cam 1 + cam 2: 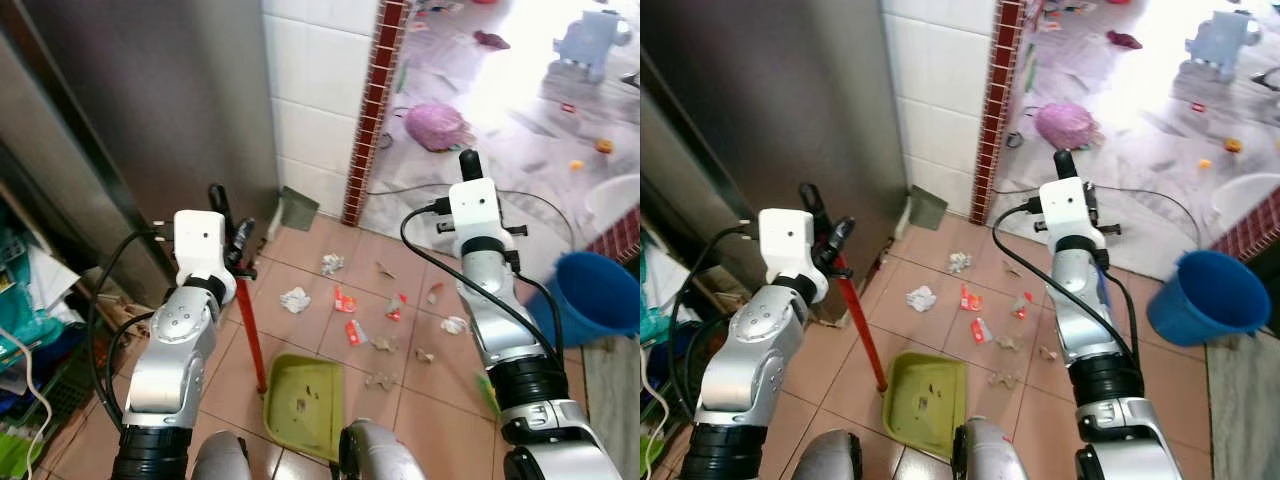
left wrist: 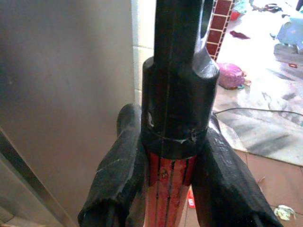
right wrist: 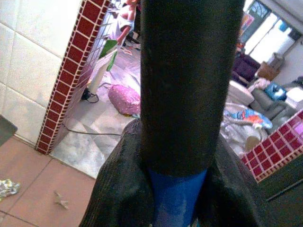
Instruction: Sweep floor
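The left gripper [image 1: 232, 232] is closing its two black fingers [image 2: 118, 170] around the red handle [image 1: 250, 335] of a green dustpan [image 1: 305, 402], just under the handle's black end cap; the pan is sitting on the terracotta floor tiles [image 1: 300, 255] close in front of the robot, its handle rising steeply and leaning away toward the steel cabinet [image 1: 120, 110]. The right gripper [image 1: 1068, 185] is clamping a blue broom shaft [image 3: 176, 198] below its black top grip, and that shaft is running down alongside the right arm toward the floor — its bristle end is not clearly readable, though a sliver of green is showing beside the forearm. The litter [image 1: 345, 300] — crumpled white paper, red wrappers and small scraps — is lying scattered across the tiles beyond the pan, spreading away from the robot and toward its right, between the pan and the blue bucket [image 1: 598, 290]. So the relation that matters is this: the debris is sitting ahead of and to the right of the pan, nearer the broom arm than the dustpan arm. The pan's long axis is pointing roughly forward, so a sweep would probably need to be drawing the scraps back and leftward; which edge is the pan's open lip is hard to tell here.
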`<state>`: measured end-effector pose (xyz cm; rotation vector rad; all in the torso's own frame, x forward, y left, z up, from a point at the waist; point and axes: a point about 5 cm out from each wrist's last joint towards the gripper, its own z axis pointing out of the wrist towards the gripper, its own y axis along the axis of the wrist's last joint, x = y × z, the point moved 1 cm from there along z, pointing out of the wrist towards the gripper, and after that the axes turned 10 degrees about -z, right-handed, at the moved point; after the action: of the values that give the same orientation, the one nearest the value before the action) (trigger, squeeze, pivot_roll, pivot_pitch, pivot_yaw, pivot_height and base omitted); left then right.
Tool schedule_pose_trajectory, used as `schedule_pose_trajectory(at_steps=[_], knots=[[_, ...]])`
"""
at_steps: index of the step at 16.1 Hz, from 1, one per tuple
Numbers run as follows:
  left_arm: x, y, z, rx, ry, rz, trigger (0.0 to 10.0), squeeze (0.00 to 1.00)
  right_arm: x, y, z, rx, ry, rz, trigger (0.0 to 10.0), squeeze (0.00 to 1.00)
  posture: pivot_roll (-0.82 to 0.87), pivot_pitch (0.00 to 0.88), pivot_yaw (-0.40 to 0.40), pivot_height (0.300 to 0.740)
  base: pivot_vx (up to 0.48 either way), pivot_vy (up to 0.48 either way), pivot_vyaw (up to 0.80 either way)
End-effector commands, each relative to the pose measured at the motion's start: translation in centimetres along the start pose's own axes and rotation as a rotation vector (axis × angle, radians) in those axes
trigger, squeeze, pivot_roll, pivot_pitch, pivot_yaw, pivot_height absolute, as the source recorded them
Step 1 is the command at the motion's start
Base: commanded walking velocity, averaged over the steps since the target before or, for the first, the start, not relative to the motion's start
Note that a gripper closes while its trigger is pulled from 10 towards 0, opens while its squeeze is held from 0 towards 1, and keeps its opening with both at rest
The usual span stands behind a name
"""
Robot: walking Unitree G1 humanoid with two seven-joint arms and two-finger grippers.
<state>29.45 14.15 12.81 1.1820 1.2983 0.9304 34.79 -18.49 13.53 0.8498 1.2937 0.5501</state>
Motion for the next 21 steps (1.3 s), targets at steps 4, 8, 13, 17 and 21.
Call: schedule_pose_trajectory(at_steps=[4, 8, 13, 17, 21], knots=[[0.9, 1.1, 0.0, -0.061, 0.038, -0.016, 10.0, 0.0, -0.4, 1.6, 0.0, -0.091, -0.008, 0.007, 10.0, 0.0, -0.02, 0.11, -0.044, 0.74, 0.0, 0.0, 0.0], [3.3, 1.3, 1.3, -0.108, 0.239, 0.074, 10.0, 0.0, -0.1, 2.1, 0.4, -0.045, 0.02, 0.218, 10.0, 0.0, -0.03, 0.122, -0.04, 0.74, 0.0, 0.0, 0.0], [3.9, 0.8, 4.1, -0.157, 0.318, 0.139, 10.0, 0.0, 0.3, 2.3, 0.8, -0.014, 0.052, 0.304, 10.0, 0.0, -0.06, 0.15, -0.039, 0.74, 0.0, 0.0, 0.0], [1.5, -1.6, 5.9, -0.113, 0.281, 0.141, 10.0, 0.0, 0.9, 2.4, 1.1, 0.087, 0.073, 0.471, 10.0, 0.0, -0.08, 0.163, -0.031, 0.74, 0.0, 0.0, 0.0], [-0.4, -3.6, 6.1, -0.055, 0.227, 0.044, 10.0, 0.0, 1.2, 3.1, 1.3, 0.146, 0.082, 0.673, 10.0, 0.0, -0.09, 0.169, -0.037, 0.74, 0.0, 0.0, 0.0]])
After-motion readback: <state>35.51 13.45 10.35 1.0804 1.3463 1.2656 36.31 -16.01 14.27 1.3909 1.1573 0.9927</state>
